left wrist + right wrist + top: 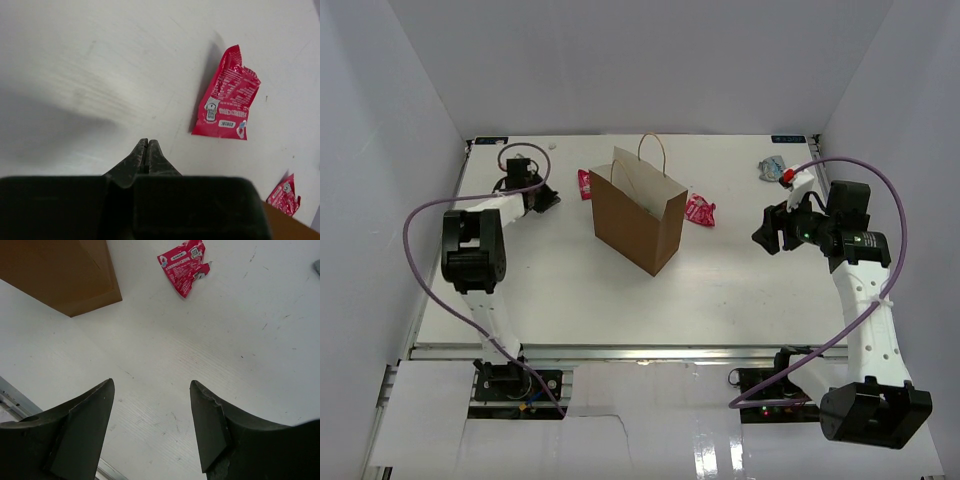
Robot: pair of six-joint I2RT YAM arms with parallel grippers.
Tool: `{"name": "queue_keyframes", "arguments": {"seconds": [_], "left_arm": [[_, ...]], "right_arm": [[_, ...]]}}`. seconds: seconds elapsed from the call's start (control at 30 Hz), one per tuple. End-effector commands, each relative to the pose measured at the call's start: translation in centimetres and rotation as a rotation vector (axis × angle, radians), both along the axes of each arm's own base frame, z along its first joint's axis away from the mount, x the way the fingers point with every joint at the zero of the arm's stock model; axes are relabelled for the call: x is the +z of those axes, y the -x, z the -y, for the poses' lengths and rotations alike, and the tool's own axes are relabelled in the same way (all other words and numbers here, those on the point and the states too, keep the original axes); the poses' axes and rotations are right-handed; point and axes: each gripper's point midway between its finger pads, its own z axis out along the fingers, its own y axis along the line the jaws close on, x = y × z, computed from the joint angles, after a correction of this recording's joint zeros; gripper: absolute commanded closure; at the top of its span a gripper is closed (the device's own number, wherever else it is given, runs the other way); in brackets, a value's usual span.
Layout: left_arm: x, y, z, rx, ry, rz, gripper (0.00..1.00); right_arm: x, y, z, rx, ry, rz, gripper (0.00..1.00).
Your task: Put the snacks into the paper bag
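1. Just left of the paper bag (638,215), one pink-red packet (584,184) lies flat on the white tabletop (550,290), close to the bag's side.
2. The left claw (544,197) sits further left of that packet, clear of it. In the left wrist view its fingers (146,146) are pressed together with nothing between them, and the packet (226,97) lies ahead and to the right of the tips.
3. A second pink-red packet (700,210) lies just right of the upright, open-mouthed bag.
4. The right claw (770,235) is well to the right of it. Its wrist view shows the jaws spread apart and empty (150,383) over bare tabletop, the packet (184,267) ahead and a bag corner (65,275) at upper left.
5. A blue-silver packet (772,167) lies near the far right edge, beyond the right claw.
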Motion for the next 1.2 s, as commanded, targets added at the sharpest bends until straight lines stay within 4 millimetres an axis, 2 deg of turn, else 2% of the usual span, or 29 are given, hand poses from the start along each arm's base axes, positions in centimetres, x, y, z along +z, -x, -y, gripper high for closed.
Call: {"name": "queue_keyframes", "arguments": {"seconds": [0.0,0.1,0.17,0.2,0.23,0.27,0.3,0.33,0.37,0.4,0.43,0.6,0.67,0.7,0.73,0.77,0.8,0.83,0.87,0.93,0.97,1.17], "left_arm": [[7.7,0.6,-2.6,0.023,-0.023,0.233,1.00],[7.0,3.8,-2.7,-0.001,-0.043,0.227,1.00],[6.7,4.8,-2.2,-0.041,-0.024,0.232,0.99],[6.7,5.0,-1.1,-0.103,0.025,0.248,0.93],[6.7,5.0,-0.5,-0.136,0.047,0.246,0.82],[6.5,4.9,0.0,-0.178,0.053,0.240,0.65],[6.9,5.0,1.4,-0.259,0.101,0.247,0.59],[7.2,3.8,1.8,-0.295,0.114,0.258,0.52],[7.1,3.5,2.3,-0.330,0.122,0.253,0.39],[6.2,3.0,2.6,-0.345,0.129,0.235,0.35],[7.5,1.7,2.8,-0.356,0.115,0.270,0.33],[7.3,-2.2,3.4,-0.376,0.066,0.305,0.27],[7.0,-4.4,2.9,-0.355,0.045,0.308,0.27],[6.7,-4.7,4.7,-0.382,0.047,0.303,0.21],[6.4,-5.3,4.8,-0.383,0.038,0.298,0.19],[4.3,-5.4,5.0,-0.382,0.030,0.242,0.19],[5.3,-6.7,5.2,-0.387,0.005,0.273,0.19],[4.9,-7.0,5.5,-0.393,-0.014,0.270,0.18],[3.5,-7.2,5.9,-0.411,-0.044,0.253,0.14],[3.5,-8.1,6.5,-0.426,-0.061,0.274,0.14],[2.3,-8.3,6.9,-0.435,-0.072,0.261,0.14],[1.4,-9.9,7.2,-0.438,-0.149,0.271,0.17]], "right_arm": [[0.3,0.5,-0.7,0.024,-0.042,0.006,0.32],[0.4,0.6,-0.9,0.033,-0.055,0.012,0.32],[0.2,0.6,-1.1,0.039,-0.060,0.008,0.32],[0.1,0.7,-1.2,0.044,-0.066,0.004,0.32],[0.0,0.7,-1.2,0.046,-0.068,0.003,0.32],[-0.1,0.8,-1.3,0.049,-0.073,-0.001,0.32],[-0.1,0.8,-1.4,0.051,-0.075,-0.002,0.32],[-0.2,0.9,-1.4,0.052,-0.076,-0.007,0.32],[-0.2,0.9,-1.4,0.052,-0.076,-0.007,0.32],[-0.2,0.9,-1.4,0.052,-0.075,-0.006,0.32],[-0.3,0.9,-1.4,0.053,-0.075,-0.007,0.32],[-0.3,1.0,-1.4,0.048,-0.077,-0.010,0.31],[-0.4,0.9,-1.2,0.043,-0.074,-0.012,0.32],[-0.5,0.9,-1.2,0.042,-0.073,-0.015,0.32],[-0.5,0.8,-1.2,0.041,-0.072,-0.015,0.32],[-0.5,0.7,-1.1,0.037,-0.067,-0.014,0.32],[-0.5,0.6,-1.1,0.037,-0.065,-0.014,0.32],[-0.5,0.5,-1.0,0.034,-0.065,-0.017,0.32],[-0.3,0.3,-0.9,0.031,-0.060,-0.010,0.31],[-0.3,0.1,-0.8,0.028,-0.058,-0.012,0.32],[-0.2,0.0,-0.7,0.026,-0.056,-0.008,0.31],[-0.1,-0.4,-0.4,0.016,-0.051,-0.008,0.31]]}}
